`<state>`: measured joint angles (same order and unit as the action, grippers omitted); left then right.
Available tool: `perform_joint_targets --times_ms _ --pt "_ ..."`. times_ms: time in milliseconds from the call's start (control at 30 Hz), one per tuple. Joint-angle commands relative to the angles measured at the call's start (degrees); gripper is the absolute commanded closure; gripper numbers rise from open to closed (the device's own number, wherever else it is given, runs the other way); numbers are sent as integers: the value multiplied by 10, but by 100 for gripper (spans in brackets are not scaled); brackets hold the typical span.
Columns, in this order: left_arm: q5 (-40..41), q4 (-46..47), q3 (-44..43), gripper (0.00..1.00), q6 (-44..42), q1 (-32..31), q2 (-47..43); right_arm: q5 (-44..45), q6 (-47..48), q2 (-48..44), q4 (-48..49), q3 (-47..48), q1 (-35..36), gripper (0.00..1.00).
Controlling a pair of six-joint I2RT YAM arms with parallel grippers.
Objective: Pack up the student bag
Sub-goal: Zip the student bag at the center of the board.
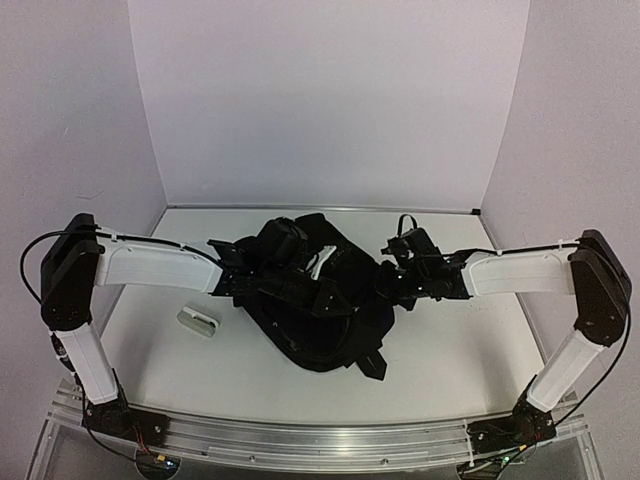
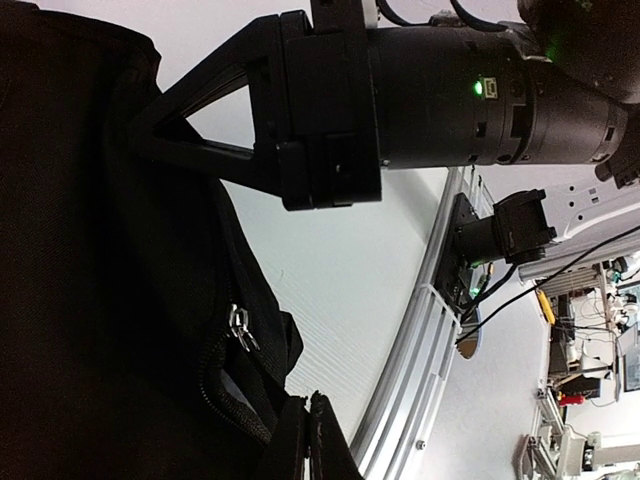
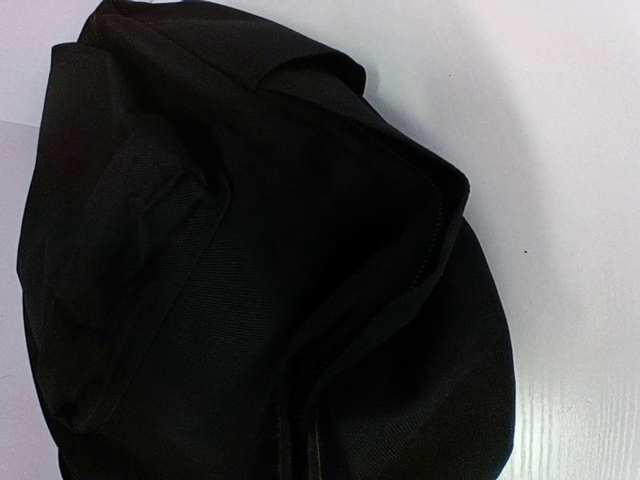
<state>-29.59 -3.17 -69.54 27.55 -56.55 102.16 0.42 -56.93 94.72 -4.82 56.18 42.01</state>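
arms reach in from either side in the overhead view and meet over the bag (image 1: pixel 320 320), a slumped black heap in the middle of the white table (image 1: pixel 450 350). to its left, well apart, lies a small white block (image 1: pixel 197 319), seen only from above. a pale strip (image 1: pixel 322 262) curves along the left gripper, above the bag, too small to name.

only the left wrist view shows both tools close up. the left gripper (image 2: pixel 310 435) sits at the bottom edge, cut off, its two dark fingers pressed together with a hairline between them, right beside the cloth. whether any cloth is caught there i cannot tell. just left of it a zipper (image 2: pixel 213 385) runs down the bag, with a small metal pull (image 2: pixel 240 326) above it. higher up, the right gripper (image 2: pixel 135 135) tapers to a closed point that bites the edge of the bag. beyond it a ribbed metal rail (image 2: pixel 420 340) runs along the table edge.

the right wrist view holds almost nothing but bag. it shows coarse woven black fabric, a raised panel on the left, and a seam with zipper teeth folding down the middle. creases run to the bottom edge. its own fingers are lost against the black.
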Motion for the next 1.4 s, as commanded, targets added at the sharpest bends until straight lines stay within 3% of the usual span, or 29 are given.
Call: perform_joint_targets --times_ms 0,233,300,400,533,867,1167,1367 --pt "-49 -46 -11 100 -11 -17 -68 105 16 11 6 25 -69 100" --pt "-28 -10 -85 100 -10 -18 -21 32 71 -31 2 40 -79 100" --pt "-35 9 -111 100 -3 -18 -1 -13 82 -45 -6 34 -79 89" --pt "-49 29 -140 100 5 -21 17 -68 66 -83 -11 -3 -77 63" --pt "-61 45 -164 100 6 -24 26 -90 25 -159 -12 -67 -69 53" --pt "-79 19 -149 100 4 -30 19 -136 -61 -258 -11 -134 -21 54" --pt "-78 19 -153 100 3 -39 19 -130 -88 -230 18 -141 30 60" --pt "-75 15 -151 100 0 -41 17 -134 -97 -205 57 -143 39 71"
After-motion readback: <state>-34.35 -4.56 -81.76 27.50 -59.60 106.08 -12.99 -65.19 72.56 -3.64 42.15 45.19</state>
